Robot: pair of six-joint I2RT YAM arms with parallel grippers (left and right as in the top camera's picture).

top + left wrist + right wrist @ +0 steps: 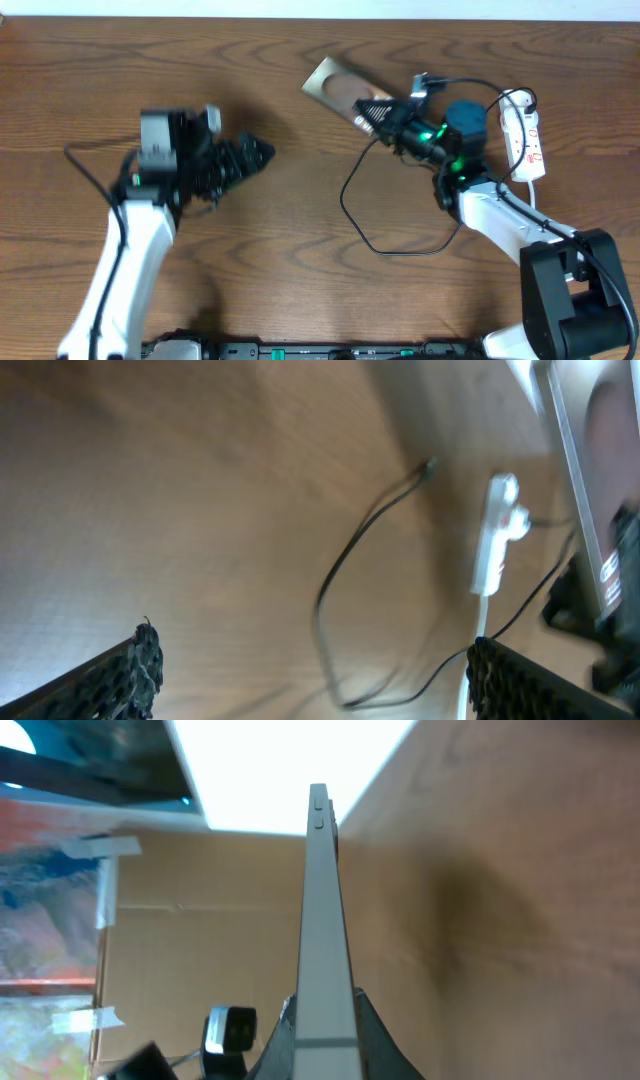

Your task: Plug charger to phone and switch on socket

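Observation:
The grey-silver phone (333, 84) is at the back middle of the table, and my right gripper (377, 112) is shut on its right end. In the right wrist view the phone (324, 910) shows edge-on between the shut fingers (325, 1035). The thin black charger cable (345, 205) loops on the table below the phone. In the left wrist view its loose tip (429, 464) lies on the wood, apart from the phone (590, 490). The white socket strip (524, 132) lies at the far right and also shows in the left wrist view (492, 548). My left gripper (258, 152) is open and empty at the left (315, 680).
The white cord of the strip (535, 195) runs down beside the right arm. A thicker black robot cable (470, 85) arcs above the right wrist. The wooden table (270, 260) spreads between the two arms.

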